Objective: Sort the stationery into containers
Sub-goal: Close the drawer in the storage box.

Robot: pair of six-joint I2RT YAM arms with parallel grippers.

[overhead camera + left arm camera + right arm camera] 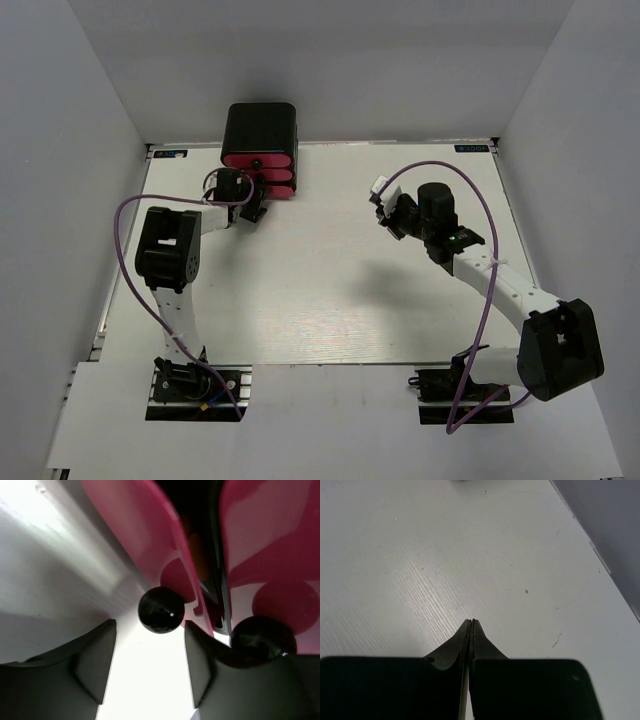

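Two tools, left tool (pixel 150 624) spread wide just before a drawer knob (pixel 161 609), right tool (pixel 471 623) pinched closed, far from drawers (pixel 277 163).

glossy black knob (pixel 161 609); smooth pink drawer (pixel 145 525); matt grained table (pixel 445 555)

A: Overhead view: soft, even light from above. Table (pixel 330 300) bright white, not clipped. Diffuse shadow on it left of the right arm (pixel 500 280).

B: Noted. Walls (pixel 60 150) grey, dimmer than the table. Left wrist view?

A: Too close, everything soft. Pink drawer fronts (pixel 145 525) blurred. Black knob (pixel 161 609) shows small glints. Table blown out white between the left fingers (pixel 90 670).

B: Right wrist view: table grain sharp mid-frame. Right fingers (pixel 455 680) a near-black silhouette, no surface detail. Wall dim at the right edge.
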